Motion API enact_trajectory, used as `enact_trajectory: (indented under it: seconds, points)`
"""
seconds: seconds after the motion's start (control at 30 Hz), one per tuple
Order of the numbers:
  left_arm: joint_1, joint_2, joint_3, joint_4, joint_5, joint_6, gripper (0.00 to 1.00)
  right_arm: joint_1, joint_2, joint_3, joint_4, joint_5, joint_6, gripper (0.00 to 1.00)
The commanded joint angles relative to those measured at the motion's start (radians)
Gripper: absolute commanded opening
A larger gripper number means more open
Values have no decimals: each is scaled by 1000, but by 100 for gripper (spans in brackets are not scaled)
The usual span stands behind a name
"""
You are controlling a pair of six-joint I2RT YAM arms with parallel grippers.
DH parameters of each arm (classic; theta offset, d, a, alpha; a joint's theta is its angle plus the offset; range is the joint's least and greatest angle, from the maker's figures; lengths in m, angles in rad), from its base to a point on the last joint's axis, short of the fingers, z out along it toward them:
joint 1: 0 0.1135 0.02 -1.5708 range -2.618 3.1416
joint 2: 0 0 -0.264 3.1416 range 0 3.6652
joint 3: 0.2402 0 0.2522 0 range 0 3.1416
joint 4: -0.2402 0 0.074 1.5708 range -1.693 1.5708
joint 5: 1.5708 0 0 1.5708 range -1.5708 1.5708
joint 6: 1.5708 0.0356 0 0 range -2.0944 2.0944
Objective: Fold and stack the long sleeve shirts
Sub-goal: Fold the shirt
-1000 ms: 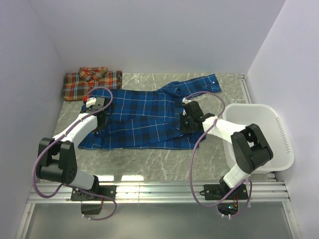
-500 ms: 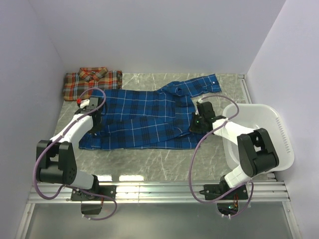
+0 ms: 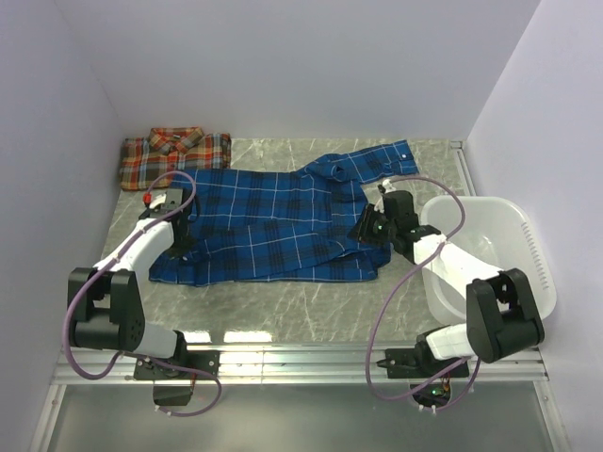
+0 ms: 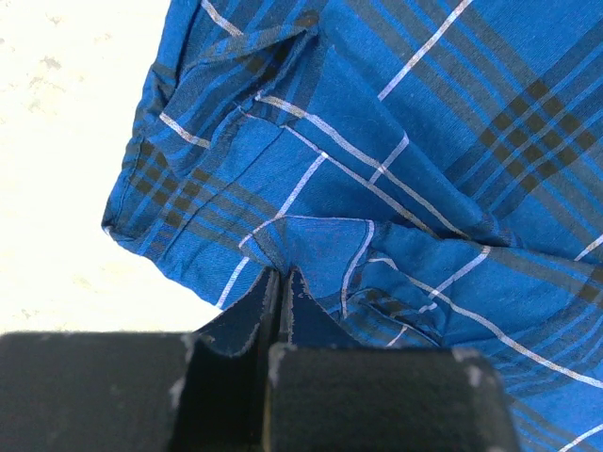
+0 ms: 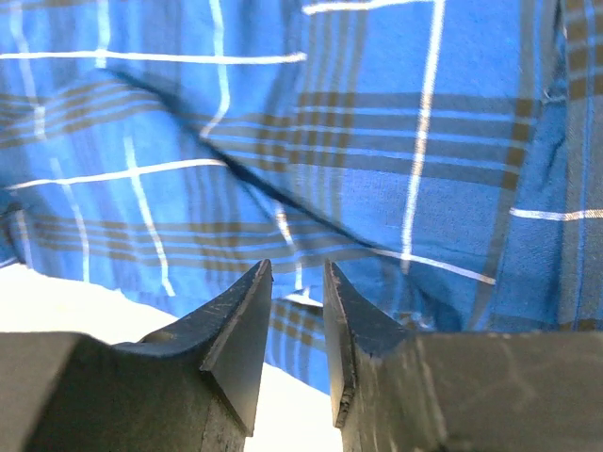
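Grey marble table, lilac walls. The blue shirt lies spread across the middle, one sleeve reaching toward the far right. The red-orange shirt sits folded in the far left corner, just beside it. The left gripper is pinched tight on a fold at the blue shirt's left edge. The right gripper sits at its right edge, jaws a narrow slit apart; I cannot tell if cloth is caught. A white basket stands at the right.
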Motion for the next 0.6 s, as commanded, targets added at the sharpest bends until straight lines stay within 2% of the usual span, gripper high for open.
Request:
enact_trajectory:
  seconds: [0.0, 0.2, 0.37, 0.47, 0.57]
  points:
    - [3, -50, 38, 37, -33, 19, 0, 4, -37, -22, 55, -16, -8, 36]
    - [3, -27, 127, 77, -37, 101, 1, 4, -26, -51, 79, -41, 6, 37]
    - [3, 16, 121, 100, -93, 112, 1, 4, -37, -59, 78, -33, -2, 37]
    - [3, 56, 110, 101, -115, 98, 7, 4, -38, -62, 81, -33, -5, 37]
    - [3, 110, 132, 58, -115, 60, 17, 3, -41, -58, 90, -56, 6, 43]
